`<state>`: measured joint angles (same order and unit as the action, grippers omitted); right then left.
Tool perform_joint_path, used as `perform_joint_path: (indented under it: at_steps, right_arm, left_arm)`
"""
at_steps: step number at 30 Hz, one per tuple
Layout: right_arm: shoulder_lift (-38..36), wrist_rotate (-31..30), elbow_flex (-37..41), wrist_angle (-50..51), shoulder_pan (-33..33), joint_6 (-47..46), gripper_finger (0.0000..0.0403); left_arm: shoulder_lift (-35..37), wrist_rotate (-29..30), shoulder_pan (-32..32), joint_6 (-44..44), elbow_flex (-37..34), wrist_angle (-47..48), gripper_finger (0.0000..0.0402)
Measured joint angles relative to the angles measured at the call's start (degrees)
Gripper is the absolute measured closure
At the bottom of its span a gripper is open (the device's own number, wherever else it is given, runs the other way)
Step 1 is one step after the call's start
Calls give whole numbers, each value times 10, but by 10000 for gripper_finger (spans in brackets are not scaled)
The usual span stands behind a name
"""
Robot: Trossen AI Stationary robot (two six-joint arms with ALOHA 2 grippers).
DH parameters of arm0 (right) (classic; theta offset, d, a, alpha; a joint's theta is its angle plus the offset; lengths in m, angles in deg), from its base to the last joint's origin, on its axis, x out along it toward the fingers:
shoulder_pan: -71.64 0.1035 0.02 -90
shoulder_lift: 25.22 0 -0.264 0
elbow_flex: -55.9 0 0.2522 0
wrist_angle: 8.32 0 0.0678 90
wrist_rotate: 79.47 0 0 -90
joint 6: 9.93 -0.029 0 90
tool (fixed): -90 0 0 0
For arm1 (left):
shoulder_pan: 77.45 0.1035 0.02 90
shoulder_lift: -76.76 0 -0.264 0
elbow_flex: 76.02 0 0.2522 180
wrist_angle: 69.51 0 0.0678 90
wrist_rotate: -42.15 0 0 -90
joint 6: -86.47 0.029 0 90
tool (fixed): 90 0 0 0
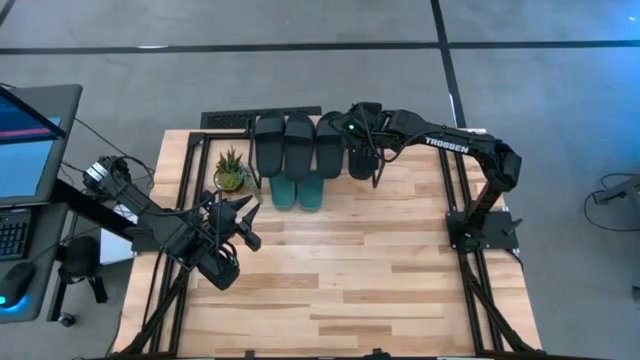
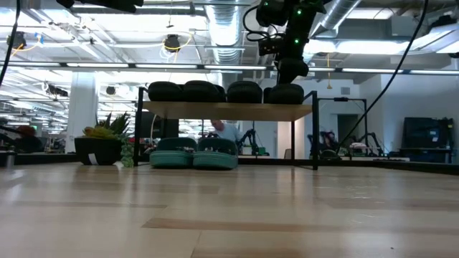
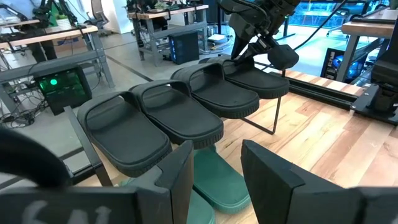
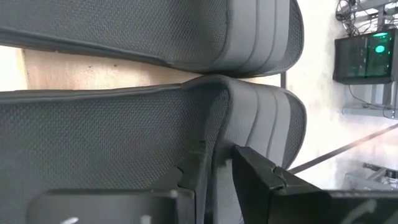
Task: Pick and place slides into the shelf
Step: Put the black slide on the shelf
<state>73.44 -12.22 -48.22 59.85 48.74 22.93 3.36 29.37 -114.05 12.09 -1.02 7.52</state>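
A grey concrete floor (image 1: 300, 70) crossed by dark lines surrounds the light wooden worktop (image 1: 350, 270), with a computer monitor (image 1: 25, 140) on a side desk, exposed ceiling ducts (image 2: 229, 29), bright strip lights, and cluttered workbenches (image 3: 161, 12) in the room beyond.
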Motion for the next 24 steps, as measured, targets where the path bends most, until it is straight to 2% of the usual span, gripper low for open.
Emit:
perform_joint_path:
  at_steps: [24]
  right_arm:
    - [-4, 2, 0, 1, 3, -13, 338]
  left_arm:
    - [0, -1, 0, 1, 0, 0, 276]
